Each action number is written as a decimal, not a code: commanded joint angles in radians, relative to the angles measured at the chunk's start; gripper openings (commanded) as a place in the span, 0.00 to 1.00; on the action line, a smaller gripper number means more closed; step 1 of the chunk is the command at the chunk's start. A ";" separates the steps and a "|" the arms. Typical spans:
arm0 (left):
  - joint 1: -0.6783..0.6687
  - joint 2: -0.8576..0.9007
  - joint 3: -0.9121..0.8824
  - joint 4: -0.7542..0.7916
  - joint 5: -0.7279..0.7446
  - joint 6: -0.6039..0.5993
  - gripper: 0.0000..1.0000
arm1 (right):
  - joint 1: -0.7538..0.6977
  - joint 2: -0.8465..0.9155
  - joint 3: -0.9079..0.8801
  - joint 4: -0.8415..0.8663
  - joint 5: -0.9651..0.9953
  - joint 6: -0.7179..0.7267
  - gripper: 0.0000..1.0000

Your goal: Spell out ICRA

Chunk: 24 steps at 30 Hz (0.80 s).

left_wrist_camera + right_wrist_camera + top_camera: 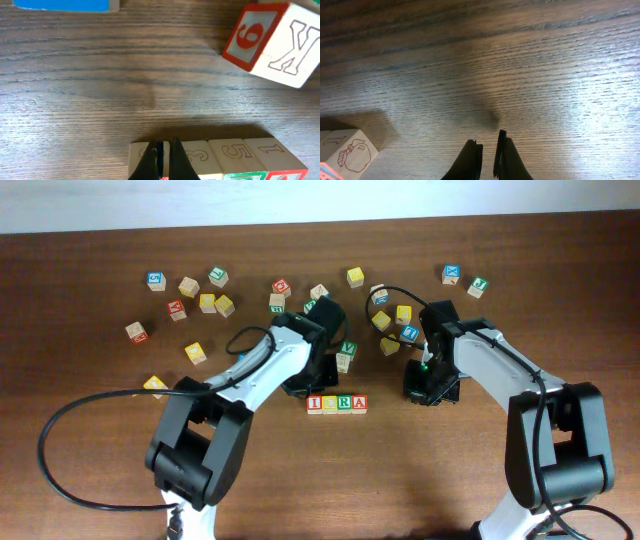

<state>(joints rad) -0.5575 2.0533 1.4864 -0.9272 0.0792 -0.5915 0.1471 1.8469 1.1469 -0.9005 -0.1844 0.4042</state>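
Four light-wood cubes stand in a row at the table's middle: red I (315, 404), yellow C (329, 404), green R (344, 404) and red A (359, 404). My left gripper (303, 387) sits just behind the row's left end, shut and holding nothing. In the left wrist view its tips (165, 140) overlap the seam between the I cube (140, 155) and the C cube (200, 157), with the R cube (235, 157) and A cube (272, 157) to the right. My right gripper (430, 392) is shut over bare wood (488, 136), right of the A cube (345, 150).
Several loose letter cubes lie scattered across the back of the table, the nearest (345, 360) just behind the row. It appears as a 6/K cube (272, 42) in the left wrist view. A black cable (60, 430) loops at the left.
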 commanded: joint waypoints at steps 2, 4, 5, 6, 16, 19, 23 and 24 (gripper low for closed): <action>0.106 0.005 0.095 -0.050 0.003 0.028 0.00 | -0.002 0.008 -0.003 0.003 -0.022 -0.006 0.05; 0.195 0.005 0.129 -0.124 0.005 0.048 0.00 | -0.002 0.008 -0.003 0.003 -0.053 -0.007 0.05; 0.223 0.006 0.127 -0.173 0.004 0.055 0.00 | 0.004 0.008 -0.003 0.003 -0.077 -0.006 0.05; 0.239 0.006 0.109 -0.216 0.003 0.075 0.00 | 0.024 0.008 -0.003 0.006 -0.077 0.016 0.04; 0.135 0.007 -0.111 -0.087 0.139 0.100 0.00 | 0.145 0.008 -0.003 0.075 -0.081 0.098 0.05; 0.110 0.007 -0.111 -0.074 0.148 0.099 0.00 | 0.182 0.008 -0.003 0.094 -0.085 0.098 0.05; 0.106 0.007 -0.111 -0.078 0.172 0.099 0.00 | 0.207 0.008 -0.003 0.128 -0.119 0.098 0.05; 0.106 0.007 -0.111 -0.080 0.172 0.099 0.00 | 0.207 0.008 -0.003 0.128 -0.119 0.099 0.05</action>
<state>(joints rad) -0.4488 2.0537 1.3842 -1.0050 0.2302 -0.5110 0.3481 1.8469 1.1465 -0.7765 -0.2825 0.4976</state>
